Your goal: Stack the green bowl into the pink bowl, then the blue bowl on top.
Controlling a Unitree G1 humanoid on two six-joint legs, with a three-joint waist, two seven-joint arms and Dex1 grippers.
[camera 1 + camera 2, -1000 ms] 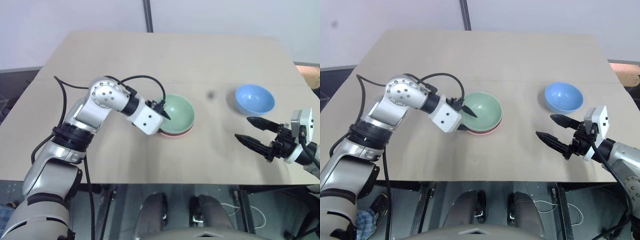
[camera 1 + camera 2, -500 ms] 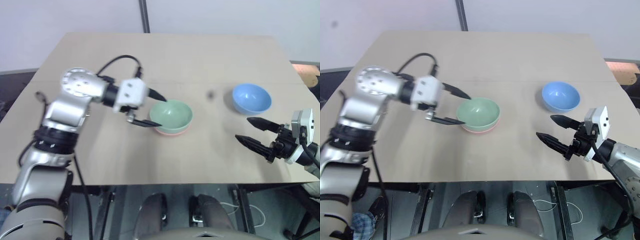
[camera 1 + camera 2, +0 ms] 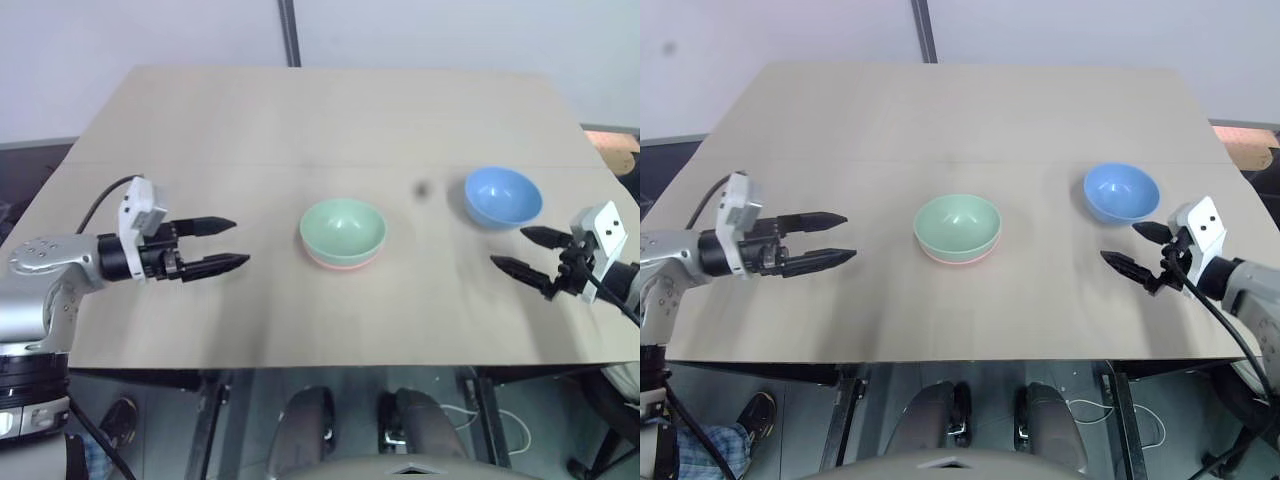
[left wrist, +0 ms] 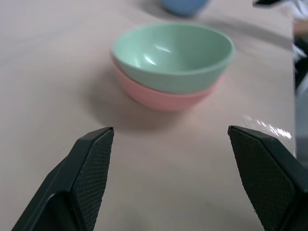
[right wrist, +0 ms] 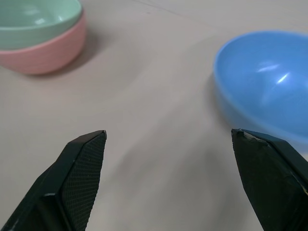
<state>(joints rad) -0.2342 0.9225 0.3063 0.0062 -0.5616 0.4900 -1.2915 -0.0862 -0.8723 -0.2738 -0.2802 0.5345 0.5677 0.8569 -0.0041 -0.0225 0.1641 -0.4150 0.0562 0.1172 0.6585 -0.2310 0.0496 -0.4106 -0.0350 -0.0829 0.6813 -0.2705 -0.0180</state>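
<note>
The green bowl (image 3: 343, 228) is seen nested inside the pink bowl (image 4: 161, 95) at the middle of the table (image 3: 320, 110). The blue bowl (image 3: 503, 197) is set apart on the right side, upright and empty. The left gripper (image 3: 228, 245) is held wide apart and empty, well to the left of the stack. The right gripper (image 3: 518, 249) is spread wide too, nothing gripped, just beside the blue bowl, not touching it.
</note>
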